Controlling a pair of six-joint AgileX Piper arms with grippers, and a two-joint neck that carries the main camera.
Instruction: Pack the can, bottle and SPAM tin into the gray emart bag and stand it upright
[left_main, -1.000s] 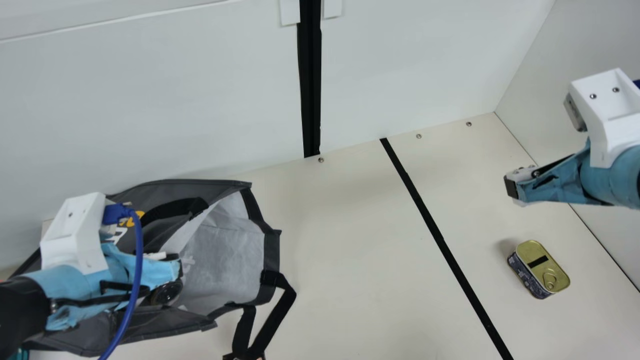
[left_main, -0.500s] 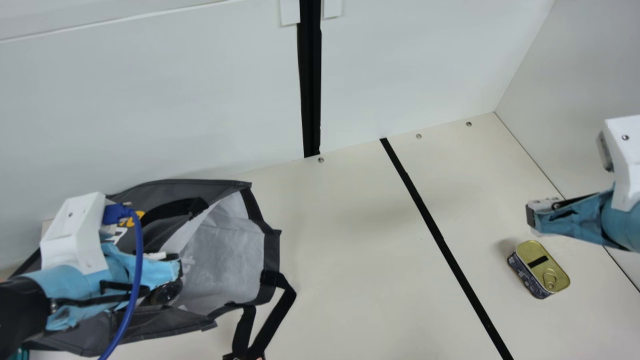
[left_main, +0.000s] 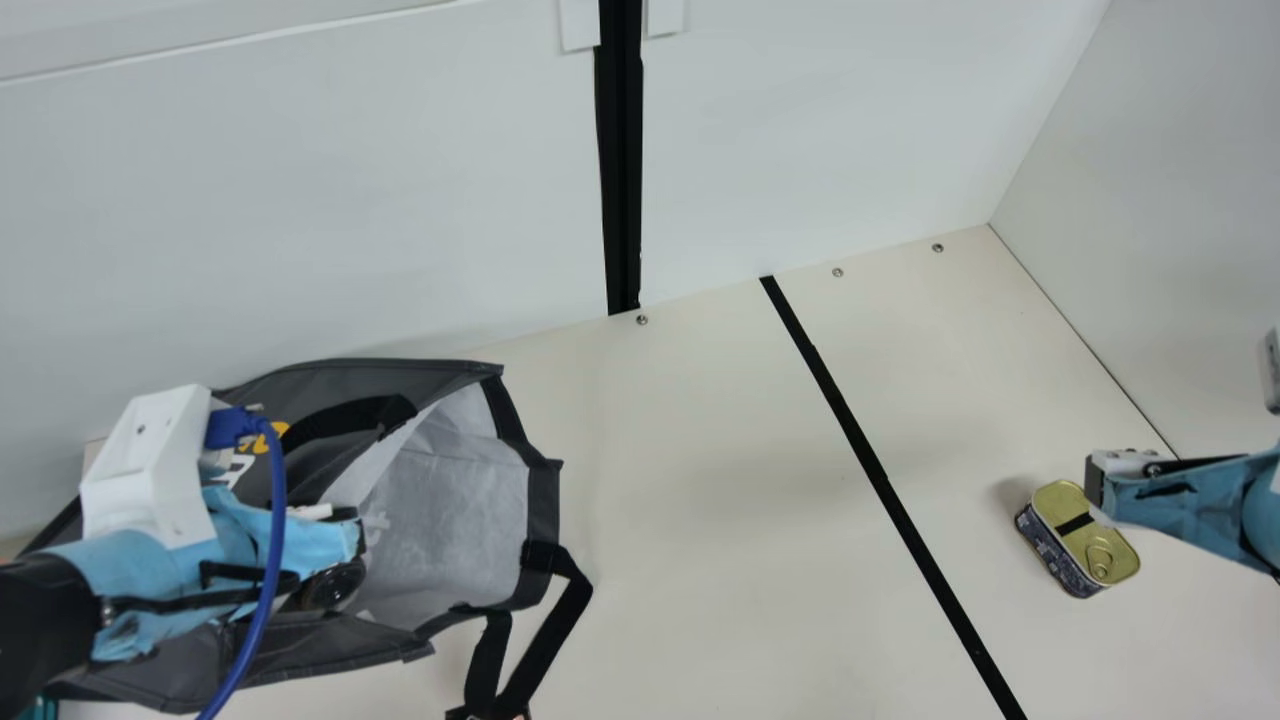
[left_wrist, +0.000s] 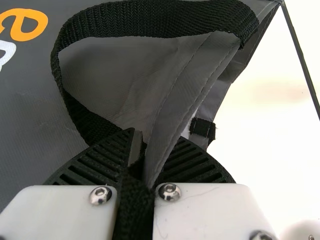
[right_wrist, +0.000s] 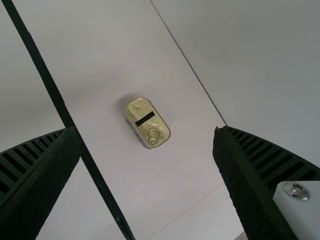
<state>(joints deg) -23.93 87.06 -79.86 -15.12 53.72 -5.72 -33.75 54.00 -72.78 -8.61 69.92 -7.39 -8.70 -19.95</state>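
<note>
Left claw (left_main: 352, 530): we clench it on an edge of the gray emart bag (left_main: 460, 500)
Right claw (left_main: 1096, 484): we spread it wide, released, just over the SPAM tin (left_main: 1105, 560)

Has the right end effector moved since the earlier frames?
Yes. In the main view the right end effector has shifted down and right, away from the black wall strip, toward the SPAM tin.

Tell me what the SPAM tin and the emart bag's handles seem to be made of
The SPAM tin looks like metal, glossy gold on top, given its sheen and ring pull. The handles seem matte black synthetic webbing, judging by their ribbed weave; exact fiber unclear.
</note>
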